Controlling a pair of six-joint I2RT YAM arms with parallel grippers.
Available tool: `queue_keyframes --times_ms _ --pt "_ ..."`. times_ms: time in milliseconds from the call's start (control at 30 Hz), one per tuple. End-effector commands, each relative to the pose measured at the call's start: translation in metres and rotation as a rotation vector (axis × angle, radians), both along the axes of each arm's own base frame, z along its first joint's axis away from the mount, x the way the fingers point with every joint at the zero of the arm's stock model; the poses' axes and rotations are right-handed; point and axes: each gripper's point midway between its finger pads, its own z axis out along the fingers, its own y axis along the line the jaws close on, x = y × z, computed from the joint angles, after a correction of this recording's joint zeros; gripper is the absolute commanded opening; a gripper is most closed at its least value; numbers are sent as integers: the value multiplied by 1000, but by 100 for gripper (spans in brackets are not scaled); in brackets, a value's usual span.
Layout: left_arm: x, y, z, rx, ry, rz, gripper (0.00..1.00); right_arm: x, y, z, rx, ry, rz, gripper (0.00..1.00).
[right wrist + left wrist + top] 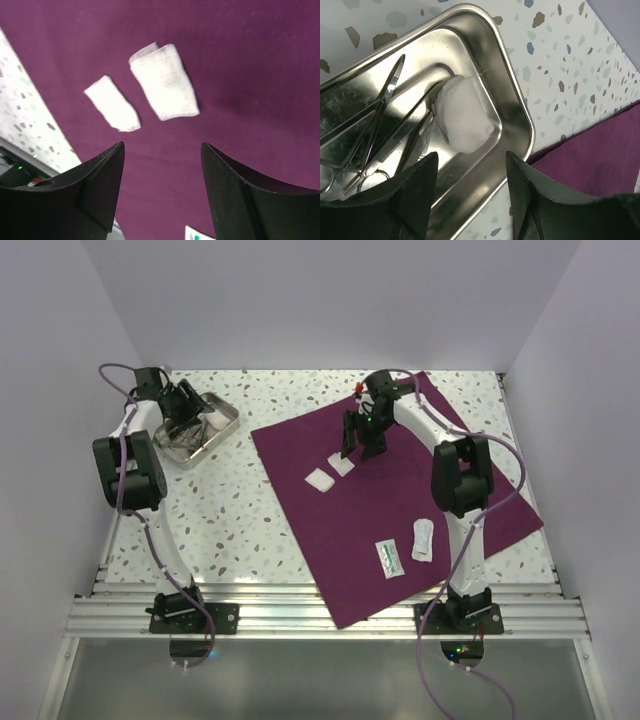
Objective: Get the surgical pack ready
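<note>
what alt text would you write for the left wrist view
A steel tray on a speckled table holds a white gauze pad beside scissor-handled instruments. The open left gripper frames the bottom, empty; purple cloth shows at lower right.

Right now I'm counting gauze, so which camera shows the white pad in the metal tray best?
Left wrist view: the white pad lies close and unobstructed in the metal tray beside steel instruments. In the top view it shows only small beside the left gripper. The right wrist view misses the tray entirely.
</note>
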Motion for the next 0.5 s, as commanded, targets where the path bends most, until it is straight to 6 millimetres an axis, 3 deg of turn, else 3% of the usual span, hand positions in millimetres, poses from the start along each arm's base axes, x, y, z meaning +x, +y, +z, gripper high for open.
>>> queue_keyframes --times_ms 0,167,200,233,400,467 --pt "-9 -2 53 75 -90 -14 60 10 -9 -2 -63 -46 50 66" --pt "-23 -29 76 49 -123 -38 60 16 -9 -15 -74 -70 78 64" --pt "-31 -39 69 29 -109 -54 60 17 -10 -18 -80 -73 84 63" --pt "-34 -44 78 23 -128 -59 60 22 -10 -18 -80 -92 84 63" --pt "-66 -76 69 -27 -85 -122 58 32 -5 -25 -68 -128 93 55" --pt "-77 -84 74 -21 -92 -145 58 34 -2 -29 -56 -125 96 50"
